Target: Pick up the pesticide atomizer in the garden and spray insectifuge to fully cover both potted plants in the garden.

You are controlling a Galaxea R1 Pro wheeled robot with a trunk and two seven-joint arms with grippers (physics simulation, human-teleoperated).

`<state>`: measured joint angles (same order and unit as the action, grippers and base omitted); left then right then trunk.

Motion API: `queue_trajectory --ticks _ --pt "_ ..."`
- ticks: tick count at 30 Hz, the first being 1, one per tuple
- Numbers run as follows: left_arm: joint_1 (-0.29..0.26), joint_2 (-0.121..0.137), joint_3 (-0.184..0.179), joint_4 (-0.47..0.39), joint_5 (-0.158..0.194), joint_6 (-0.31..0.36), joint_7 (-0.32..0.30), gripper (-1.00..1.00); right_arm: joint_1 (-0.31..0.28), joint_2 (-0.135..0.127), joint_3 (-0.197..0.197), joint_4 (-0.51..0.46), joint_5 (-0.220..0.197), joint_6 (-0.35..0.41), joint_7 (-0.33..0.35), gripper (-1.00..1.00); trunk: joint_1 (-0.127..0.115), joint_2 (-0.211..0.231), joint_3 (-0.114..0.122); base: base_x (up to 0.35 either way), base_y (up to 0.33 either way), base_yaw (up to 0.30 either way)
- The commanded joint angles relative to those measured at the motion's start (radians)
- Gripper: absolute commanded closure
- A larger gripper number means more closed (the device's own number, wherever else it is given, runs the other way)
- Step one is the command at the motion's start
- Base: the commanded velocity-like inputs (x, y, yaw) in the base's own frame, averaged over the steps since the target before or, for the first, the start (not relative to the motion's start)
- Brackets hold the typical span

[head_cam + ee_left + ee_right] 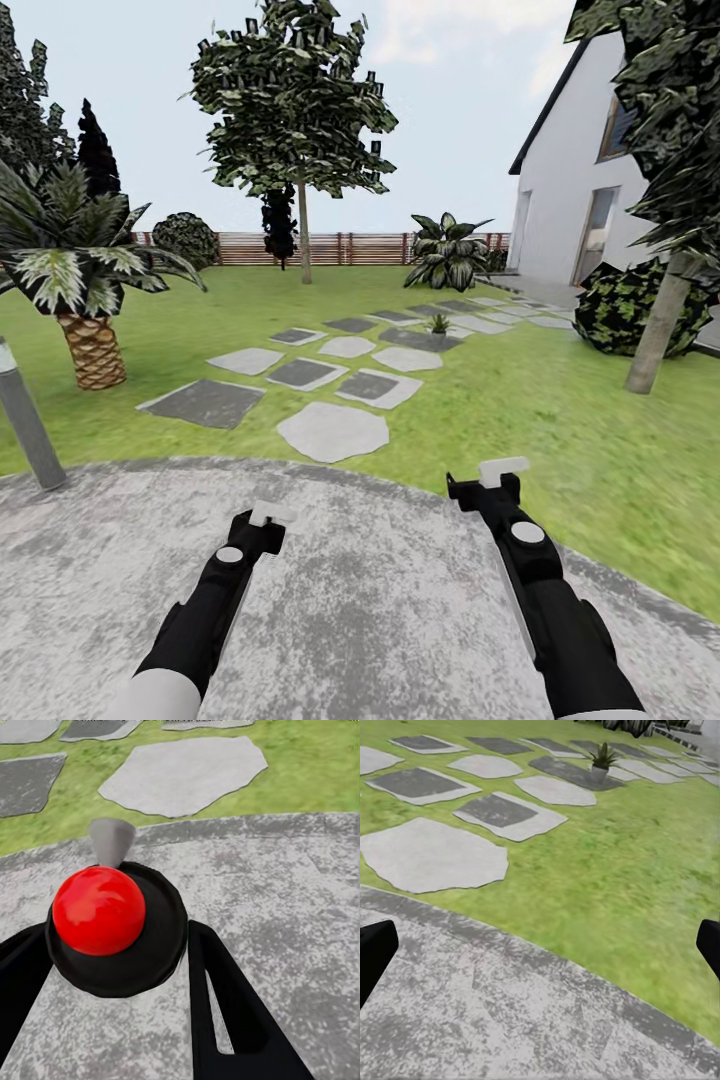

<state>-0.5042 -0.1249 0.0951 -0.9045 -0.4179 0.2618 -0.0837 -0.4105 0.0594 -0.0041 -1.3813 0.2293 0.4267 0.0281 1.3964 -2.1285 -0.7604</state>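
1. Claws. The right claw is spread wide: in its wrist view the two black fingers stand at opposite edges with nothing but ground between them. The left claw is closed on the sprayer, its fingers against the sides. A red ball on a black disc sits between them; it is the sprayer, seen from close up. Both claws hang above the grey patio, near its curved edge.

2. Surroundings. Beyond the edge lies the lawn, crossed by grey and white stepping stones that run toward the wooden fence.

3. Task things. One potted plant stands far along that path on a dark stone, well apart from both claws. Its leaves are too small here for me to judge any spray cover. The sprayer is in my left claw, so my step in hand is to carry it to the potted plant.

4. Handling, by judgement. I expect the sprayer to be light, stiff plastic, smooth and so inclined to slip or twist in the claw.
- Take hold on the bottle body just below the trigger head, with the fingers on opposite sides.
- Do not grip the head or the trigger.
- Keep it upright, since its small base would tip at a nudge.
- Close gently; firm pressure is not needed for so light a thing.
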Motion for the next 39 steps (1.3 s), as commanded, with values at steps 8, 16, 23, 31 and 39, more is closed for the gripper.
queue_trajectory --ticks 8,16,23,31,39 --pt "0.000 -0.001 0.005 -0.002 -0.010 0.004 -0.010 1.00 -0.001 0.001 0.001 0.128 0.008 0.001 0.009 -1.00 0.000 0.000 -0.001 0.338 -0.108 0.000" --pt "0.000 -0.001 0.005 -0.002 -0.010 0.004 -0.008 1.00 -0.001 0.003 0.003 0.129 0.008 0.001 0.004 -1.00 0.000 0.000 -0.001 0.337 -0.112 0.000" --pt "0.000 -0.002 0.005 -0.002 -0.011 0.003 -0.008 1.00 -0.001 0.005 0.005 0.129 0.009 0.001 0.003 -1.00 0.000 0.000 -0.001 0.318 -0.170 0.000" --pt "0.000 -0.002 0.005 -0.002 -0.011 0.004 -0.008 1.00 -0.001 0.005 0.006 0.129 0.010 0.001 0.003 -1.00 0.000 0.000 -0.003 0.311 -0.194 0.116" --pt "0.000 -0.002 0.005 -0.002 -0.011 0.003 -0.008 1.00 -0.001 0.005 0.005 0.129 0.008 0.001 0.003 -1.00 0.000 0.000 -0.005 0.311 -0.196 0.229"
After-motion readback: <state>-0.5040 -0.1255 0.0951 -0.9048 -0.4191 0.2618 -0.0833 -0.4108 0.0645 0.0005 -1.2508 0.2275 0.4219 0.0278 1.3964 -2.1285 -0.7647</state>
